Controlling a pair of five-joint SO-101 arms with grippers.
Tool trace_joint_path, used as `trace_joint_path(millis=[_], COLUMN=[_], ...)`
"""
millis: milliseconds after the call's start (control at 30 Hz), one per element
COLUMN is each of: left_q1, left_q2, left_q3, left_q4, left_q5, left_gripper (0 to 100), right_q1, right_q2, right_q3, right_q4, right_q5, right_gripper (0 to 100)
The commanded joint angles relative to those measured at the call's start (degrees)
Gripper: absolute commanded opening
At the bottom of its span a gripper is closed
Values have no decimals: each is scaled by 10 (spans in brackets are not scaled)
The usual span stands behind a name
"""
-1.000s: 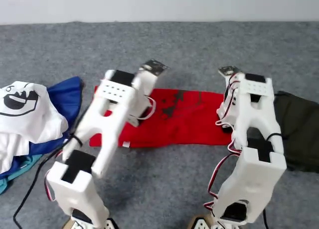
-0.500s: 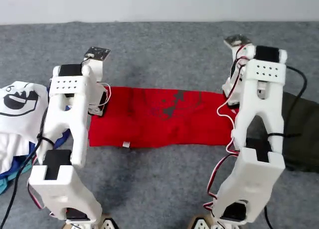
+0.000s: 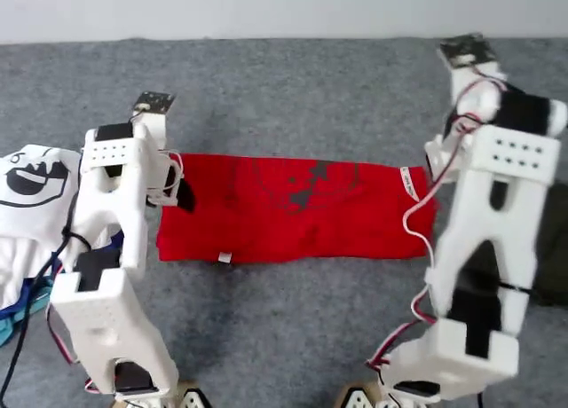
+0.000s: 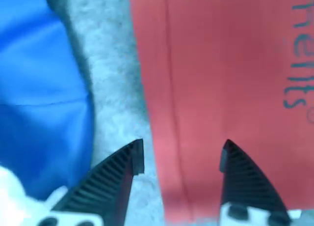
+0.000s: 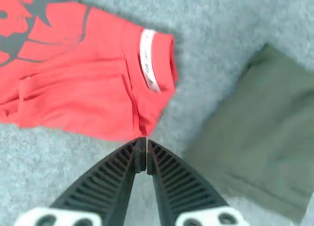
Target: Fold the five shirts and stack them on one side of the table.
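- High view: the red shirt [image 3: 293,208] lies in the middle of the table [image 3: 293,89] as a long flat band between the two arms. It looks only partly folded. The white shirt [image 3: 31,191] sits crumpled at the left edge, not yet folded.
- Left wrist view: the left gripper [image 4: 183,146] hangs with jaws apart astride the red shirt's end edge, holding nothing. The blue shirt [image 4: 39,88] lies loose just beside it.
- Right wrist view: the right gripper [image 5: 145,142] has its jaws together and empty, just off the red shirt's collar end. The olive shirt [image 5: 245,123] lies flat nearby, possibly the start of the stack. Most of the folding seems left to do.
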Motion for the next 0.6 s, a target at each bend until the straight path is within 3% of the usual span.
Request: trace_joint_path(millis=[0,367,567], left_q1=[-4,-14,-12], left_q2=[14,165,282], left_q3=[-41,-214,-352], left_q4=[-11,62,184], left_q5=[-7,-4,-4], left_gripper=[257,254,206], right_q1=[35,84,103], right_q2=[-58,-89,-89], right_q3=[31,64,63], right_q4=[23,23,23], right_q5=[-1,29,29], right_gripper=[9,9,9])
